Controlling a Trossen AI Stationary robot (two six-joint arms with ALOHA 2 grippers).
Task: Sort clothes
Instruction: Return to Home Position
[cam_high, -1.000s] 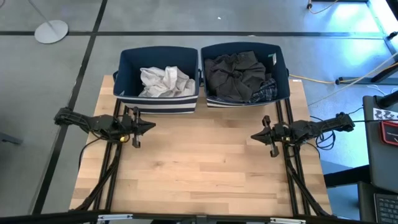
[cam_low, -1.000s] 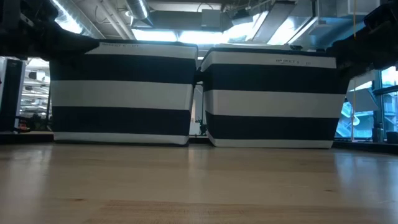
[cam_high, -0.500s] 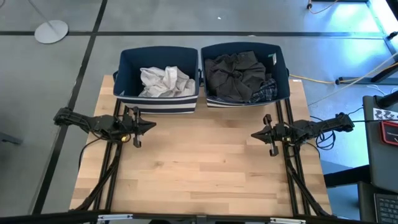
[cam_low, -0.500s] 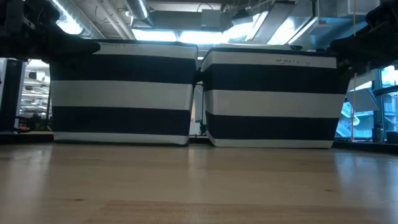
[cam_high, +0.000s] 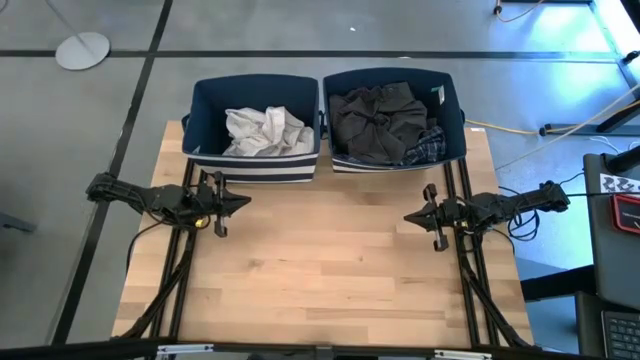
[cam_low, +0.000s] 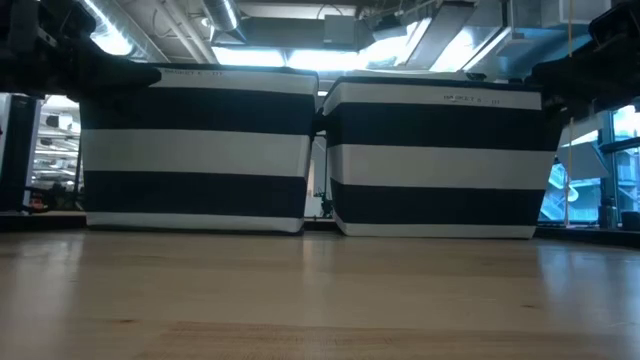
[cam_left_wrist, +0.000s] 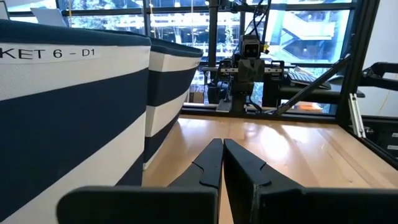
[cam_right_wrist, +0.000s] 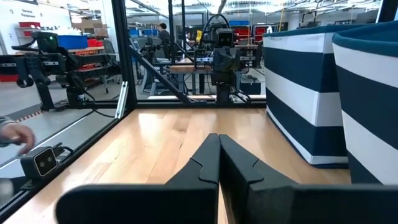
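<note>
The white garment lies crumpled in the left navy bin. The dark grey garment fills the right navy bin, with the blue-white plaid shirt at its near right corner and a white label at its right wall. My left gripper is shut and empty above the table's left side, near the left bin. My right gripper is shut and empty above the table's right side.
The two striped bins stand side by side at the table's far edge. The bare wooden tabletop spreads between the arms and toward the near edge. A person's hand shows beyond the table in the right wrist view.
</note>
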